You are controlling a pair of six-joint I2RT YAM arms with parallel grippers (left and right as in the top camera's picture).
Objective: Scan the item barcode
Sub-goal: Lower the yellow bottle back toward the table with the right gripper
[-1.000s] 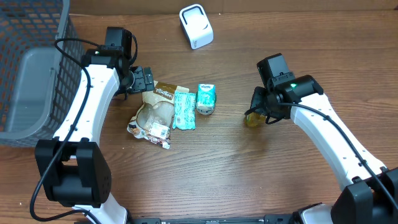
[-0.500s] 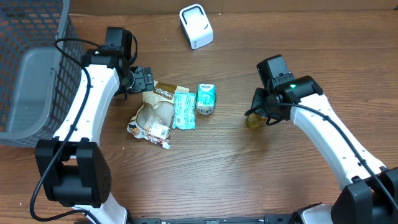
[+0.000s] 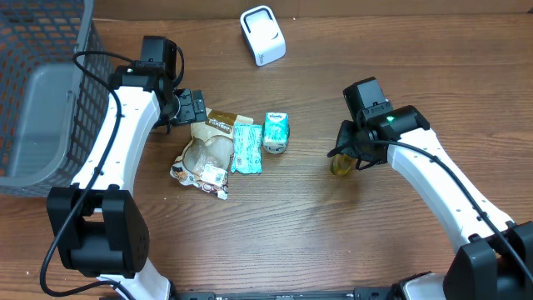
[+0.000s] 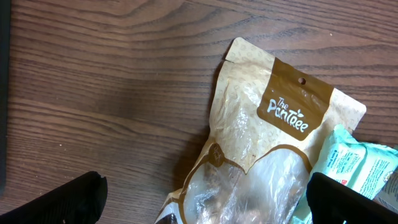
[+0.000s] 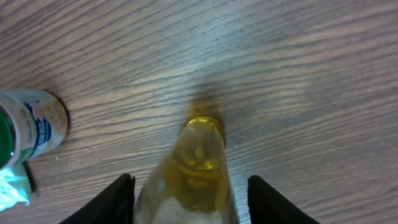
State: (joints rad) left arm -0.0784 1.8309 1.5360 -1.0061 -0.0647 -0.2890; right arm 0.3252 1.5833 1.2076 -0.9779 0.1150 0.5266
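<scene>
Overhead view: the right gripper (image 3: 339, 155) is down at the little yellow bottle (image 3: 340, 164), which stands on the wooden table (image 3: 275, 242) at about 3 o'clock from the middle. In the right wrist cam the bottle sits between the two fingers (image 5: 118, 199). The jaws are partly spread, not clamped. One finger looks right up against the bottle, and on the other side there's a thin sliver of table showing.

The left gripper (image 4: 202, 196) is spread wide with nothing in it. It hangs over the top edge of a brown-and-clear pouch (image 4: 267, 143) with "The PanTree" printed on it. That pouch is part of a small pile at roughly 9 o'clock from the middle. A teal packet (image 3: 246, 146) lies against the pouch's 3 o'clock side, and a small teal can (image 3: 276, 132) stands upright just past that.

The white scanner (image 3: 262, 35) sits way up at 12 o'clock, well apart from the bottle. A dark mesh basket (image 3: 50, 50) sits at the far 9 to 10 o'clock edge.
</scene>
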